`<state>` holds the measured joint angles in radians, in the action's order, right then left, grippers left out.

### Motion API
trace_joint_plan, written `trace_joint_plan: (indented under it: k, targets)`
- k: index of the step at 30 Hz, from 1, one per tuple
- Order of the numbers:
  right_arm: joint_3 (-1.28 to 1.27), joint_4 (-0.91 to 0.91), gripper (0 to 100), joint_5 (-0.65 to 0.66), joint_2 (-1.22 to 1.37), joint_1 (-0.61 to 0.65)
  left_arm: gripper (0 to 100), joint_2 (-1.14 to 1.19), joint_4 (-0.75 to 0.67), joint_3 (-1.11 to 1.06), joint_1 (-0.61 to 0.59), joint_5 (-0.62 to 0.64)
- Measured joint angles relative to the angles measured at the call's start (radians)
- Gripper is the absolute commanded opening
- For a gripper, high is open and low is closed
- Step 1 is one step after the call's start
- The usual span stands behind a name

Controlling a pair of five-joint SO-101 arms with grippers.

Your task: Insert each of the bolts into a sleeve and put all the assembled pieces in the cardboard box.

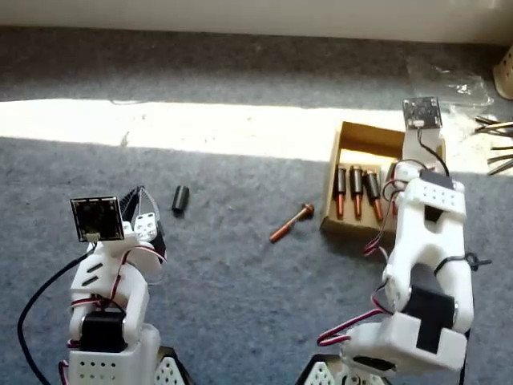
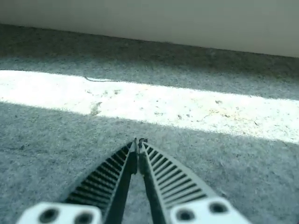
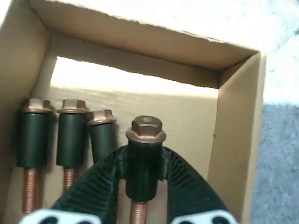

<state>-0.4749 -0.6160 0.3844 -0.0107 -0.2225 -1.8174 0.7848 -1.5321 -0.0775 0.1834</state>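
My right gripper (image 3: 144, 161) hangs inside the cardboard box (image 3: 233, 154), shut on an assembled bolt and sleeve (image 3: 145, 175) with the copper head up. Three assembled pieces (image 3: 71, 138) lie side by side on the box floor beside it. From above, the box (image 1: 365, 138) sits at the right with my right gripper (image 1: 394, 183) over its right side. A loose copper bolt (image 1: 291, 223) lies on the carpet left of the box. Farther left lies a loose black sleeve (image 1: 180, 199). My left gripper (image 1: 136, 199) is shut and empty just left of that sleeve, its tips (image 2: 139, 141) high over the carpet.
A sunlit band (image 1: 200, 127) crosses the grey carpet behind the parts. A clear plastic bag (image 1: 461, 87) and several dark rods (image 1: 495, 144) lie at the far right. Open carpet lies between the two arms.
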Motion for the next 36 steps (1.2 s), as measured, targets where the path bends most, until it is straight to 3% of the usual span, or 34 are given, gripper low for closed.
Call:
trace_joint_plan:
  k: [4, 10, 22, 36]
  targets:
    - [0.072, 0.000, 1.2, 0.006, 0.109, -0.003, 3, 0.000, 0.000, 0.000, 0.000, 0.000]
    - [0.098, 0.000, 12.5, 0.006, 0.146, 0.002, 3, 0.000, 0.000, 0.000, 0.000, 0.000]
    - [0.100, -0.003, 13.0, 0.006, 0.144, 0.046, 3, 0.000, 0.000, 0.000, 0.000, -0.002]
    - [0.212, -0.308, 12.8, 0.006, -0.023, 0.166, 3, 0.000, 0.000, 0.000, 0.000, -0.002]
